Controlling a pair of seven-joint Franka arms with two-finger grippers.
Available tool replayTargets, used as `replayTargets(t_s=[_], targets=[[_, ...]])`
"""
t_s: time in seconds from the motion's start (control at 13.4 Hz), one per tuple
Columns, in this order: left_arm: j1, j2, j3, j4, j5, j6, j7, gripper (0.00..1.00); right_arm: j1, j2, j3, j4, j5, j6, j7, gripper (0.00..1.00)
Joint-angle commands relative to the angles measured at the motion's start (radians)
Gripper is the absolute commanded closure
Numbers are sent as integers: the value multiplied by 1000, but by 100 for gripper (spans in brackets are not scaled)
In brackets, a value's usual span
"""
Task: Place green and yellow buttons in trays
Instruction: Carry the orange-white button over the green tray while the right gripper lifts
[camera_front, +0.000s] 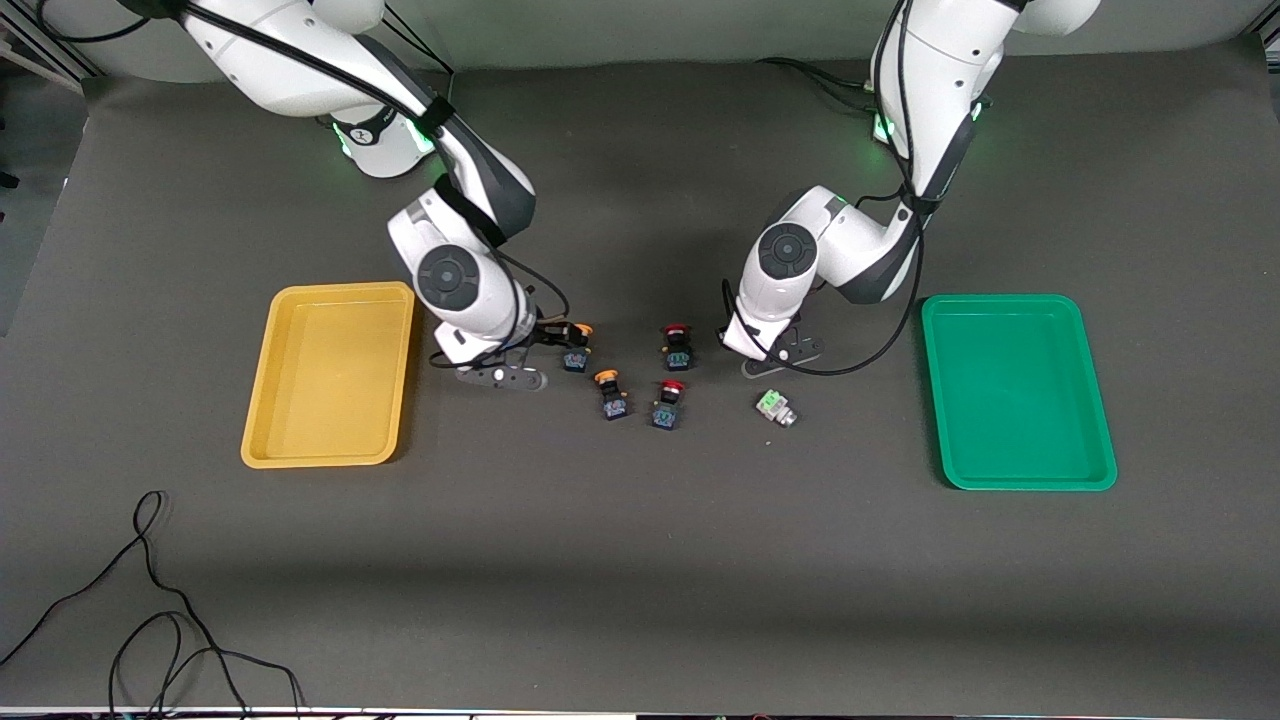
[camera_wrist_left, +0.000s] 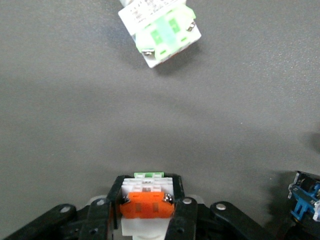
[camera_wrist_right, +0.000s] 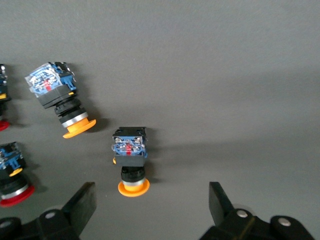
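Observation:
My left gripper (camera_wrist_left: 147, 186) is shut on a pale button with an orange-red face (camera_wrist_left: 147, 206), low at the mat. In the front view the left gripper (camera_front: 768, 352) hides that button. A pale green-faced button (camera_front: 775, 407) (camera_wrist_left: 160, 32) lies loose, nearer the front camera. My right gripper (camera_wrist_right: 150, 205) (camera_front: 555, 335) stands open and empty beside a yellow-capped button (camera_wrist_right: 130, 160) (camera_front: 577, 352); the cap sits just short of its fingers. A second yellow-capped button (camera_wrist_right: 57, 97) (camera_front: 611, 394) lies nearer the camera. The yellow tray (camera_front: 330, 375) and green tray (camera_front: 1015, 390) hold nothing.
Two red-capped black buttons (camera_front: 678, 346) (camera_front: 669, 404) lie between the grippers; both show at the edge of the right wrist view. A loose black cable (camera_front: 150, 610) lies near the front edge at the right arm's end.

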Motion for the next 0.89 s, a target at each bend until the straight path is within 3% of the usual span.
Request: replayTargets(t_s=[0.0,0.3,0.52,0.67,0.82], targets=[[2,-65,5,29,16,-117,-12,79,24,59,-2,8,-65,47,73,0],[65,-167,-1,89,3,-245,45,85,41,100,-2,10,-68,79,93,0],[98,-230,-1,197,-36,-442,172,86,46,128,-3,8,-69,113,114,0],[155,-263,0,277,-78,-586,293,91,47,139,-2,8,-69,116,114,0],[245,-313,3,284,-110,-645,420,94,47,151,-3,8,-71,116,114,1]])
